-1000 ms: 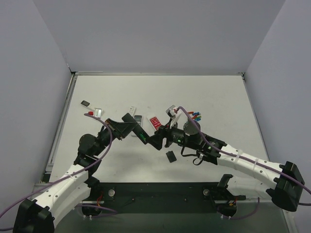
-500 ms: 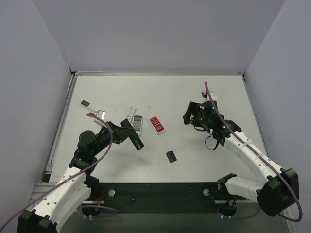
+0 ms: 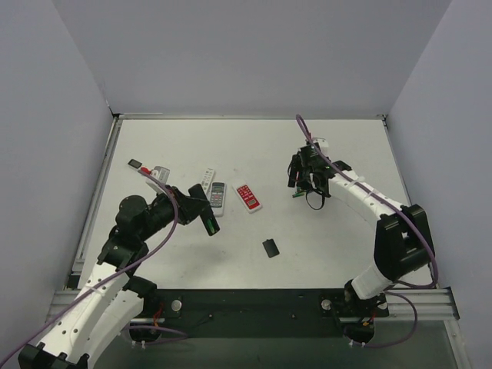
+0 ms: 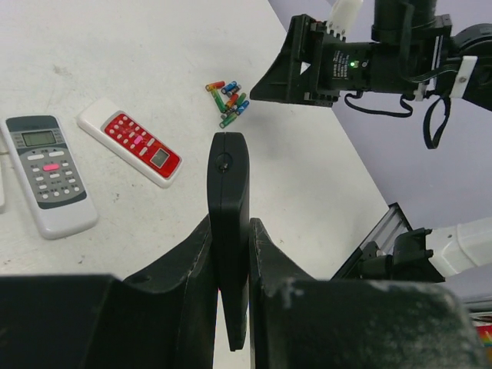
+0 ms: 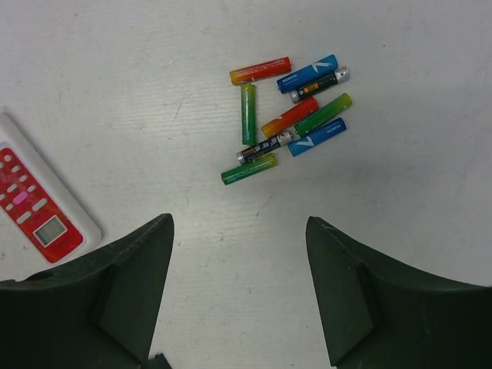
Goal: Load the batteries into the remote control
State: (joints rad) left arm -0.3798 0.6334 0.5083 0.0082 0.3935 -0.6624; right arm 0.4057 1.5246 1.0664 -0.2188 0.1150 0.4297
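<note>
From above, my left jaws (image 3: 203, 215) are clamped tight on a flat black oblong object (image 3: 211, 227) with a green spot. I hold it above the pale counter (image 3: 346, 231), left of centre. Just beyond it lie three remotes. The long, slim white remote control (image 3: 207, 178) is farthest left, and a shorter white remote with a grey face (image 3: 218, 194) lies just beside it. A white remote with a red face (image 3: 247, 197) lies near them to the right. A small flat black piece (image 3: 270, 247) lies alone, nearer my bases. My right jaws (image 3: 298, 183) hang over the right half of the counter, well apart from the remote control.

Through my left wrist camera, the black object stands edge-on between my fingers (image 4: 192, 254), pinched on both flat sides. Past it the grey-faced remote (image 4: 48, 173) and the red-faced remote (image 4: 131, 142) lie face up. Farther off, a loose cluster of small cylindrical batteries (image 4: 229, 98) in green, red and blue lies on the counter, with my right jaws close above it.

Through my right wrist camera, my right jaws (image 5: 238, 227) stand wide apart with nothing between them. The batteries (image 5: 290, 117) lie just ahead of the fingertips on bare counter, most of them touching one another. One end of the red-faced remote (image 5: 38, 215) shows at the left edge.
</note>
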